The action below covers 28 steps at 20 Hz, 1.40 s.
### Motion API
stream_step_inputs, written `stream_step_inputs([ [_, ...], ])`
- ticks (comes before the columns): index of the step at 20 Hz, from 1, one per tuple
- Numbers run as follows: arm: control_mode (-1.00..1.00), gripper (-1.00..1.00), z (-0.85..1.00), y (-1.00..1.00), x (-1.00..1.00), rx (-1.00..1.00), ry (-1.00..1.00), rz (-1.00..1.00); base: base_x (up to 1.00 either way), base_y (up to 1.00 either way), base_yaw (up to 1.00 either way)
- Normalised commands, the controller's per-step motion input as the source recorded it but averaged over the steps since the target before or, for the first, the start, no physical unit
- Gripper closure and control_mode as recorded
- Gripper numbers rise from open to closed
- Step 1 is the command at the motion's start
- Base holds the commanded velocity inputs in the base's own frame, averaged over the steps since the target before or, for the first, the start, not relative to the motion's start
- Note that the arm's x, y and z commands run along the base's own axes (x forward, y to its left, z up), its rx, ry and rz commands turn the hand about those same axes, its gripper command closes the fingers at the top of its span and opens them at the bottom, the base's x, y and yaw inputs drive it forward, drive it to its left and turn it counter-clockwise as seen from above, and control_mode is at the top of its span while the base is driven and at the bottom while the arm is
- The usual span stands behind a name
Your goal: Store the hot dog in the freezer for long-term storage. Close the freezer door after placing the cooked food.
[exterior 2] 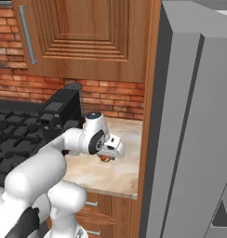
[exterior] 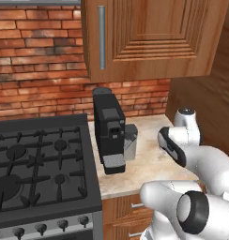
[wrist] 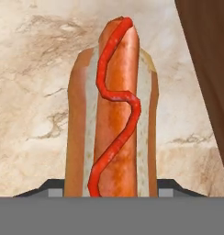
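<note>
A: We have the tool (exterior 2: 109, 155) low over the table (exterior 2: 120, 174), by the wooden side panel (exterior 2: 145, 139). The hot dog (wrist: 111, 114) runs from 6 toward 12 in the hand view, ketchup squiggle up, its near end between the dark fingertips (wrist: 171, 187).

B: Closed on it?

A: We cannot tell. The tips flank the bun at 5 and 7, but the gap itself is hidden, and contact is not readable.

B: Our judgement: centre on the bun, squeeze gently, lift straight off the table, keeping clear of the panel at 3.

A: Agreed. The coffee machine (exterior: 108, 131) stands well apart. The grey fridge unit (exterior 2: 194, 130) waits beyond the panel.
</note>
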Motion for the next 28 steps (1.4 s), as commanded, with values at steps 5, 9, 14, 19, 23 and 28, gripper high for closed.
stream_step_inputs([
  [5,-1.0,1.0,0.85,0.35,-0.58,0.04,-0.01,0.25,0.0,0.0,0.0],
  [9,-1.0,1.0,0.69,0.44,-0.36,0.13,0.01,0.12,0.0,0.0,0.0],
  [14,-1.0,1.0,0.47,0.38,-0.44,0.16,0.08,-0.07,0.0,0.0,0.0],
  [19,-1.0,1.0,0.65,0.06,-0.22,0.09,0.14,-0.14,0.0,0.0,0.0],
  [23,-1.0,1.0,0.56,0.0,-0.05,-0.03,0.21,-0.08,0.0,0.0,0.0],
  [28,-1.0,1.0,0.08,0.0,-0.03,-0.08,0.17,-0.01,0.0,0.0,0.0],
])
